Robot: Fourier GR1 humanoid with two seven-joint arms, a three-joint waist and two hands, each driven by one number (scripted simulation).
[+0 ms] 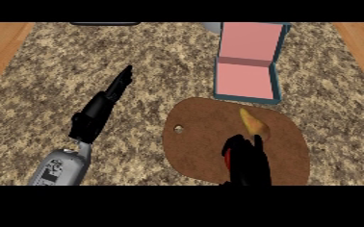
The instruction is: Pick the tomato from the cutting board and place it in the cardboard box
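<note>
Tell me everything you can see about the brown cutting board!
The cutting board is a flat, rounded brown slab, wood-like in look, with a small hole near its left edge. It lies flat on the speckled counter, just below the pink-lined box. The robot's right hand is over its middle, beside a yellowish thing on it.

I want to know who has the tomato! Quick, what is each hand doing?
Left hand: open, fingers straight, holding nothing.
Right hand: over the cutting board, curled around something red, likely the tomato.
</note>
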